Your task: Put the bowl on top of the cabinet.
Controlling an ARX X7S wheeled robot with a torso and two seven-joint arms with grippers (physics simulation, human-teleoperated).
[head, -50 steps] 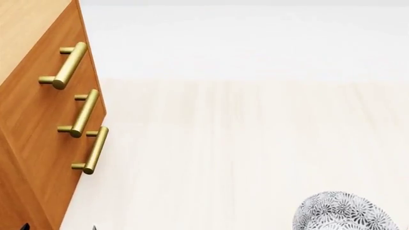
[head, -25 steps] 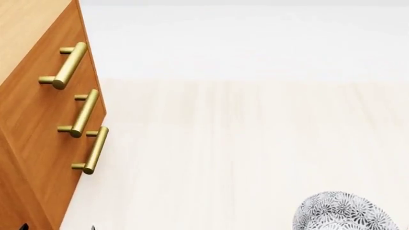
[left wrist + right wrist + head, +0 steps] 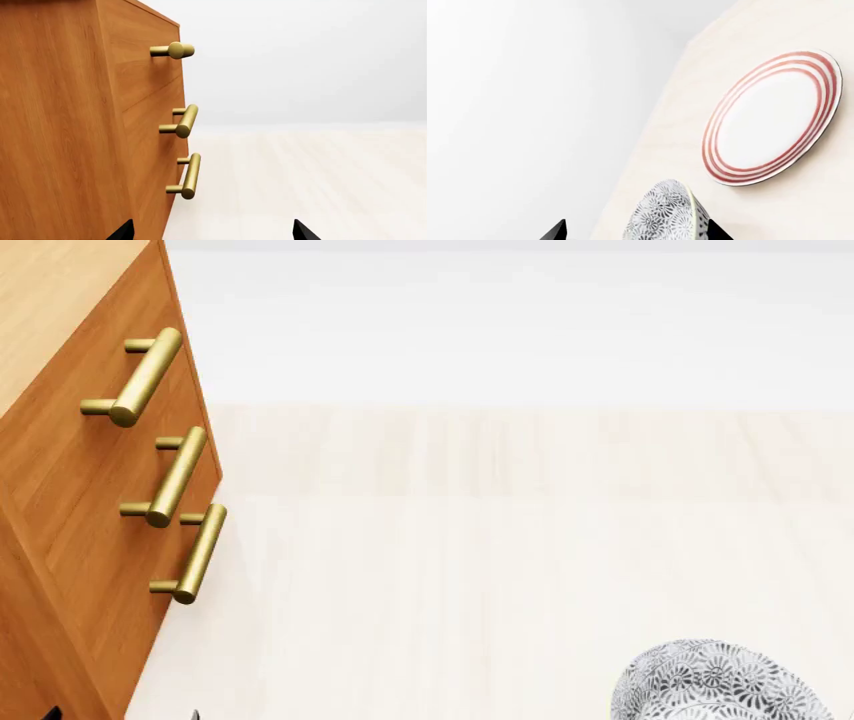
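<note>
Lace-patterned round bowl (image 3: 667,212) between right pincer (image 3: 635,231) tips, grip unclear, wooden cabinet (image 3: 80,490)

The cabinet (image 3: 80,500) stands left; the bowl (image 3: 714,685) lies near right.

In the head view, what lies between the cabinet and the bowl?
Nothing lies there. In the head view, only bare pale wooden surface runs from the cabinet to the bowl.

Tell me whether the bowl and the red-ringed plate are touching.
Apart. The right wrist view shows a strip of bare pale surface between the bowl and the plate; their rims do not meet anywhere in view.
</note>
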